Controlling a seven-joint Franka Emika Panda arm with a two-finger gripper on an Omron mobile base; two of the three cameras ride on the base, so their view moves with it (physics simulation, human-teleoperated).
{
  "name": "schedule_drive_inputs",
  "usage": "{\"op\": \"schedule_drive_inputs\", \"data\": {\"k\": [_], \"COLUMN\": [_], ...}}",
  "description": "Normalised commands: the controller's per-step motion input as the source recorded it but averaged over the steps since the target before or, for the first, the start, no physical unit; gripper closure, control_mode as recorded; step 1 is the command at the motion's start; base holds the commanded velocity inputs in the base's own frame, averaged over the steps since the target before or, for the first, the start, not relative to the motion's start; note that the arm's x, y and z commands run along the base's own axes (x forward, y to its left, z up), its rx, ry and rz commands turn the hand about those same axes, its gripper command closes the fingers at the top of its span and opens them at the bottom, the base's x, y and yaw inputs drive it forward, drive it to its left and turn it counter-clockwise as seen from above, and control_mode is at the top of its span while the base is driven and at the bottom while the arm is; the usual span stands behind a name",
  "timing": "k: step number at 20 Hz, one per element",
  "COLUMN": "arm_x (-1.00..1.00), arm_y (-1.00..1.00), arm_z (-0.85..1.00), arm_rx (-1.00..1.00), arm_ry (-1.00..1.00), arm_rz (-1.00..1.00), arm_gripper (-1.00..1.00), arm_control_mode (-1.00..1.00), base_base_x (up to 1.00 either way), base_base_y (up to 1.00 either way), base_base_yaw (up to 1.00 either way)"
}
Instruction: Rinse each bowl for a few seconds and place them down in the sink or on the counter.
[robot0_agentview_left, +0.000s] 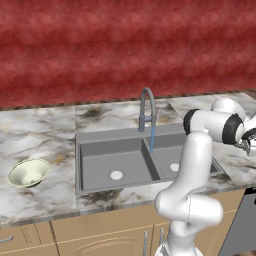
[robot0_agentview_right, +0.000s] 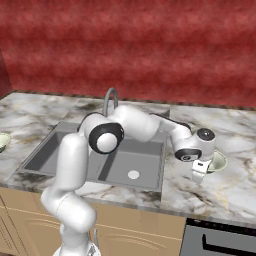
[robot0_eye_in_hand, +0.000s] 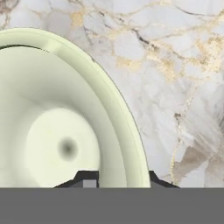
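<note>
One pale cream-green bowl (robot0_agentview_right: 218, 160) sits on the marbled counter (robot0_agentview_right: 231, 192) just right of the sink (robot0_agentview_right: 142, 161). My gripper (robot0_agentview_right: 201, 172) is at its near-left rim. In the hand view this bowl (robot0_eye_in_hand: 57, 131) is huge, and its wall fills the gap between my two fingertips (robot0_eye_in_hand: 89, 179), so the gripper (robot0_eye_in_hand: 120, 181) looks shut on the rim. The second bowl (robot0_agentview_left: 29, 172) rests on the counter (robot0_agentview_left: 40, 130) left of the grey double sink (robot0_agentview_left: 100, 152). A thin blue stream of water (robot0_agentview_left: 151, 140) falls from the curved faucet (robot0_agentview_left: 146, 107) at the divider.
A red wall rises behind the counter. Tan cabinet fronts (robot0_agentview_left: 100, 235) run below the front edge. A dark appliance (robot0_agentview_right: 220, 240) stands under the counter on the right. My arm (robot0_agentview_right: 145, 125) stretches across the right basin.
</note>
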Motion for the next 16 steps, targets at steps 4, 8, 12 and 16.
{"op": "schedule_drive_inputs", "data": {"k": [4, 8, 12, 16], "arm_x": [-0.10, -0.28, -0.40, -0.38], "arm_y": [0.00, 0.02, 0.53, 0.98], "arm_z": [0.38, 0.43, 0.29, 0.21], "arm_rx": [-0.01, -0.04, -0.09, -0.18], "arm_ry": [-0.22, -0.25, -0.20, -0.18], "arm_rz": [0.30, 0.38, 0.41, 0.41], "arm_gripper": [1.00, 1.00, 1.00, 1.00], "arm_control_mode": [-1.00, -1.00, -1.00, -1.00], "base_base_x": [0.00, 0.00, 0.00, 0.00], "base_base_y": [0.00, 0.00, 0.00, 0.00], "base_base_yaw": [0.00, 0.00, 0.00, 0.00]}}
